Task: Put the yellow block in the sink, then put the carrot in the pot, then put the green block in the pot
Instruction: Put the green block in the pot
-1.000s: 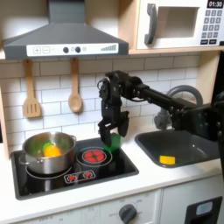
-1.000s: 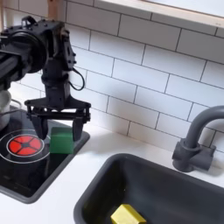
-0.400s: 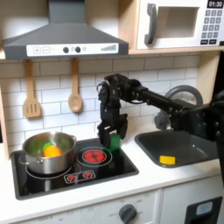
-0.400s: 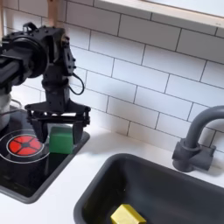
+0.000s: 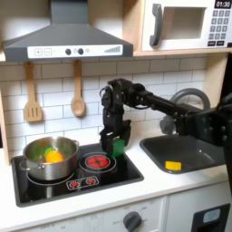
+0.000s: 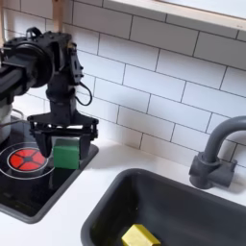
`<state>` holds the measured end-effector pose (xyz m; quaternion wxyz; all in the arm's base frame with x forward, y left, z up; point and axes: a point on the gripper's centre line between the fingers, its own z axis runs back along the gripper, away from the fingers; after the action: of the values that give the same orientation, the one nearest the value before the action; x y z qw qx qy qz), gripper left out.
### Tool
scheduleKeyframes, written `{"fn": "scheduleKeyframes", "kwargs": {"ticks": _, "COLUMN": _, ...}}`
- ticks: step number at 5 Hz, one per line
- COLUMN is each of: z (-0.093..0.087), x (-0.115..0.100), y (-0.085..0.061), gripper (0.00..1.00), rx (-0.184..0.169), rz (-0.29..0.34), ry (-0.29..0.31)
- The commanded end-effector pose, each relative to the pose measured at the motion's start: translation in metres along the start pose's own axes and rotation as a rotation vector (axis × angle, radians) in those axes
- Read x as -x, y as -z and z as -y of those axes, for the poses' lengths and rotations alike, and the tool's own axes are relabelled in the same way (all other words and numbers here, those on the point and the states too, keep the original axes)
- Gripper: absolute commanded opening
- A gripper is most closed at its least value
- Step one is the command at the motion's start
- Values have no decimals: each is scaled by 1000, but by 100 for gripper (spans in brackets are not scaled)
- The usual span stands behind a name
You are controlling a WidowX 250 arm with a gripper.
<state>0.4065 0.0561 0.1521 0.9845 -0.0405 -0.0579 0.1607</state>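
Now green block (image 6: 65,152) between hand (image 6: 63,144) fingers.

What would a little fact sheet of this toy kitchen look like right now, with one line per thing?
tool: straddling the green block, fingers either side; a firm grip cannot be confirmed
green block: at the stove's back right corner
yellow block: lying in the sink
carrot: inside the pot
pot: on the stove's left burner in the first exterior view
faucet: behind the sink
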Motion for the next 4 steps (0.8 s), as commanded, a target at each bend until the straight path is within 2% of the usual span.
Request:
{"fn": "scheduleKeyframes", "kwargs": {"ticks": 1, "z": -5, "x": 5, "y": 24, "gripper": 100, "rx": -47, "rz": 5, "ry": -4}}
{"fn": "scheduleKeyframes", "kwargs": {"ticks": 3, "z": -3, "x": 5, "y": 20, "gripper": 100, "rx": -53, "rz": 22, "ry": 10}}
{"fn": "scheduleKeyframes", "kwargs": {"ticks": 4, "z": -4, "x": 5, "y": 18, "gripper": 0, "rx": -48, "rz": 27, "ry": 7}}
